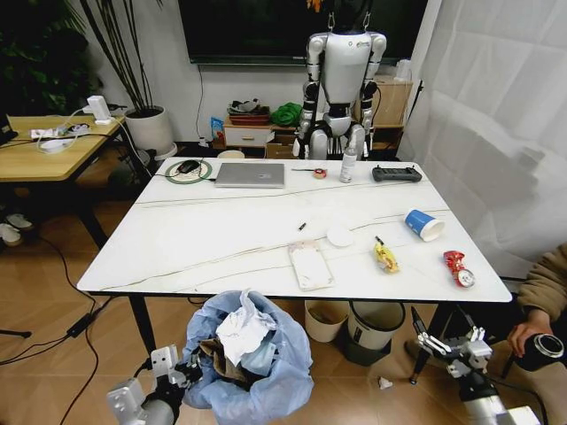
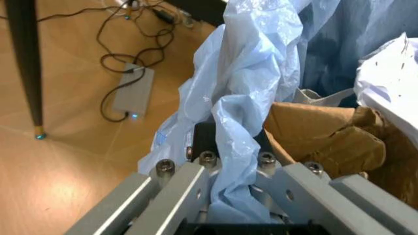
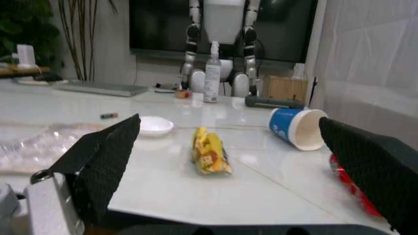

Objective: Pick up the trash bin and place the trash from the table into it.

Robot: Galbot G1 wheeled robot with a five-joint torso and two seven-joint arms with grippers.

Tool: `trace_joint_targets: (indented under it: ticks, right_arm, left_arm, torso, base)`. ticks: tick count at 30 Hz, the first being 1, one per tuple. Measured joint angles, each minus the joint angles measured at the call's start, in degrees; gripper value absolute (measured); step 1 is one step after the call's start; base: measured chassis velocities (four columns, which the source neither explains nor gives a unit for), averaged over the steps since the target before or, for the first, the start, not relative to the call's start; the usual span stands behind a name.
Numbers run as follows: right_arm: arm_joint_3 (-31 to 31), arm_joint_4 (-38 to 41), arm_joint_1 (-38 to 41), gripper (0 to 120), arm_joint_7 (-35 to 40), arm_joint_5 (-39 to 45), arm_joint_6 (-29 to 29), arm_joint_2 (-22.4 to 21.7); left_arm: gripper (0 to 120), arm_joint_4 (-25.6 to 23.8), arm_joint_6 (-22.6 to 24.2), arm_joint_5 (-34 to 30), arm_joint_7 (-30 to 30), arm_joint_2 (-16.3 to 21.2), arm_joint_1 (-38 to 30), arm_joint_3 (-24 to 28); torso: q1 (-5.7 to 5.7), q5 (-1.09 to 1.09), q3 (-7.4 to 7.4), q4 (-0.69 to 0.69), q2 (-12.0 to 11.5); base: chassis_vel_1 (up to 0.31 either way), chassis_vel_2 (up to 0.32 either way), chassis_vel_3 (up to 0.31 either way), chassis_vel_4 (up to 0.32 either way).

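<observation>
My left gripper (image 1: 182, 372) is low in front of the worktop (image 1: 221, 239), its jaws closed on the rim and baggy liner of the bin (image 1: 266, 381). In my left wrist view the blue plastic is bunched between my fingers (image 2: 176, 196), so the rim itself is mostly hidden. The bin sits upright, mouth up, just below the worktop's near edge, with white tissue (image 1: 241, 332) and brown cardboard (image 1: 217, 354) already inside.

My right gripper (image 1: 447, 341) hangs below the near right corner, jaws spread wide with nothing between them.

Trash lies on the right half of the worktop. A clear tray (image 1: 310, 264) lies flat at the near edge, long axis running away from me. A small white lid-like disc (image 1: 339, 235) sits just beyond it, and a tiny dark piece (image 1: 302, 227) lies nearby, too small to identify. The yellow wrapper (image 1: 385, 257) lies lengthwise away from me. The blue cup (image 1: 424, 225) is tipped on its side, mouth toward the right edge. The red can (image 1: 458, 267) lies near the right edge, partly cut off behind my finger in the right wrist view.

At the far edge stand a laptop (image 1: 251, 174), a spray bottle (image 1: 348, 164) and a black controller (image 1: 396, 173). Under the worktop, a cream bucket (image 1: 325, 319) and a dark basket (image 1: 375, 326) stand just beside my right gripper. A person's hand (image 1: 523, 332) shows at the right edge.
</observation>
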Motion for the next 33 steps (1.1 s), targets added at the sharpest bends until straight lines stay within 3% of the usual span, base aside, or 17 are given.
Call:
trace_joint_targets:
  ticks: [3, 6, 8, 10, 15, 23, 33]
  right_arm:
    - [-3.4, 1.8, 1.2, 100, 3.4, 3.1, -2.6, -1.5]
    - [-9.5, 5.5, 3.5, 100, 10.2, 8.8, -11.5, -4.9]
    - [-10.1, 5.8, 3.8, 100, 11.1, 9.2, -12.3, -5.2]
    - [-14.9, 7.0, 7.2, 100, 19.0, 12.3, -18.4, -7.7]
    - [-22.0, 5.1, 13.9, 100, 22.3, 20.3, -26.7, -10.1]
    - [-29.5, -1.7, 19.5, 100, 21.9, 24.8, -28.8, -8.8]
    - [-31.8, -7.1, 23.7, 100, 21.0, 25.5, -28.6, -7.9]
  left_arm:
    - [0, 0.0, 0.0, -0.2, 0.0, -0.4, 0.5, -1.0]
    - [0, 0.0, 0.0, -1.2, 0.1, -0.6, 1.8, -3.9]
    - [0, -0.1, 0.0, -1.3, 0.2, -0.6, 1.8, -4.1]
    - [0, -0.4, 0.0, -2.5, 0.4, -0.2, 2.6, -6.9]
    - [0, -1.3, 0.5, -4.9, -0.2, -0.1, 2.5, -10.3]
    - [0, -1.6, 1.4, -4.9, -1.5, -1.4, 1.4, -10.1]
    - [0, -1.3, 1.8, -4.7, -1.9, -1.7, 0.6, -9.7]
  torso:
    - [0.0, -0.01, 0.0, 0.0, 0.0]
    - [0.0, -0.03, 0.0, 0.01, 0.0]
    - [0.0, -0.03, 0.0, 0.02, 0.0]
    - [0.0, -0.02, 0.0, 0.0, 0.0]
    - [0.01, -0.01, 0.01, 0.01, 0.0]
    - [0.0, -0.02, 0.01, 0.0, 0.0]
    - [0.01, -0.02, 0.0, 0.0, 0.0]
  base:
    - [0.0, 0.0, 0.0, 0.0]
    - [0.0, 0.0, 0.0, 0.0]
    - [0.0, 0.0, 0.0, 0.0]
    - [0.0, 0.0, 0.0, 0.0]
    - [0.0, 0.0, 0.0, 0.0]
    - [0.0, 0.0, 0.0, 0.0]
    - [0.0, 0.0, 0.0, 0.0]
